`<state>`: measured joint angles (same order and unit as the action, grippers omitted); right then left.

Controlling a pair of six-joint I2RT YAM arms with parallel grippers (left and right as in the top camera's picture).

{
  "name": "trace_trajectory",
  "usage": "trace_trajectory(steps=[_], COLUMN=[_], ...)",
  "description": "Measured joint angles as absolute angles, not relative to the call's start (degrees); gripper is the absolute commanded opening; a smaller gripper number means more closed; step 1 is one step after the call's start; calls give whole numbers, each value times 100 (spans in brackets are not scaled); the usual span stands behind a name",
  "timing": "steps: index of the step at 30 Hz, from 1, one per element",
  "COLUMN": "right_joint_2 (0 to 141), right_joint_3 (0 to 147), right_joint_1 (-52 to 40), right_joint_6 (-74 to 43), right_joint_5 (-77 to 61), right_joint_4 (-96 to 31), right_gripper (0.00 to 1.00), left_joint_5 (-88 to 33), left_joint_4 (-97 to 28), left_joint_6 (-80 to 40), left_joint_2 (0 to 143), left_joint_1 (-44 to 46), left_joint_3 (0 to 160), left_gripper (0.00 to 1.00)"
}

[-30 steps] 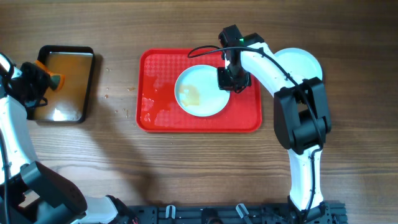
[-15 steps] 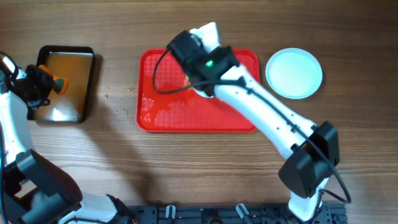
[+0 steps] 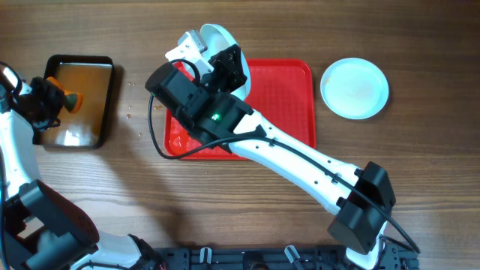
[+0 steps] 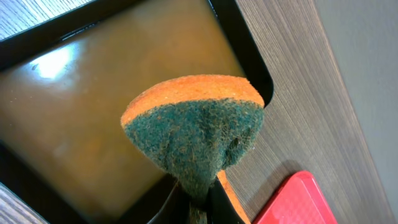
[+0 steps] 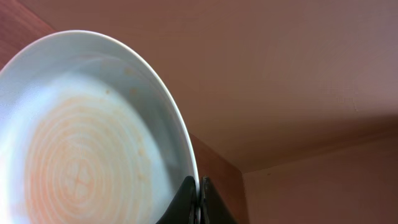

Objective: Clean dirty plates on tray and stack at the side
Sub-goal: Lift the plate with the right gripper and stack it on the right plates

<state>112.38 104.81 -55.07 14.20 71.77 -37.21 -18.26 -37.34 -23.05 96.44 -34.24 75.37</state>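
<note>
Black pan (image 3: 82, 59) of brownish liquid sits far left on our wooden surface (image 3: 420, 165), and above it our left claw (image 4: 196, 202) is clamped on a green-and-orange sponge (image 4: 196, 134). Over the middle of the red tray's far edge, our right claw (image 5: 199, 199) pinches the rim of a smeared plate (image 5: 81, 155), tilted and lifted, with faint orange rings on its face. Right of the tray and apart from it, we see a clean plate (image 3: 355, 88) lying flat on the wood.

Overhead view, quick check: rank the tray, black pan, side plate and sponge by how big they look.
1. Tray, largest even though partly hidden.
2. Pan.
3. Side plate.
4. Sponge, clearly the smallest.
</note>
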Motion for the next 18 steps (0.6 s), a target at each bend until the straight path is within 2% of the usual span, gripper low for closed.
trace_trajectory(steps=[2, 4, 8, 11, 14, 18], right_joint_2=[11238, 11238, 11238, 11238, 11238, 11238], right_joint_3=[10488, 10499, 10506, 10506, 10506, 10508], right_joint_1=[-5487, -5380, -4646, -3629, -2305, -541], right_joint_6=[1260, 666, -1264, -2137, -2423, -2215], right_joint_5=[7102, 6469, 3487, 1146, -718, -1474], right_joint_4=[-3966, -4523, -5264, -5374, -5964, -6718], right_gripper=[4, 4, 4, 4, 4, 4], left_joint_5=[-1859, -1881, -1900, -1905, -1922, -1925], left_joint_4=[-3734, -3734, -3734, -3734, -3734, -3732], left_joint_6=[-2305, -2305, -2305, -2305, -2305, -2305], left_joint_2=[9644, 9644, 9644, 9644, 9644, 9644], left_joint_1=[-3424, -3424, -3424, -3424, -3424, -3424], left_joint_3=[7537, 7537, 7537, 7537, 7537, 7537], left_gripper=[4, 4, 4, 4, 4, 4])
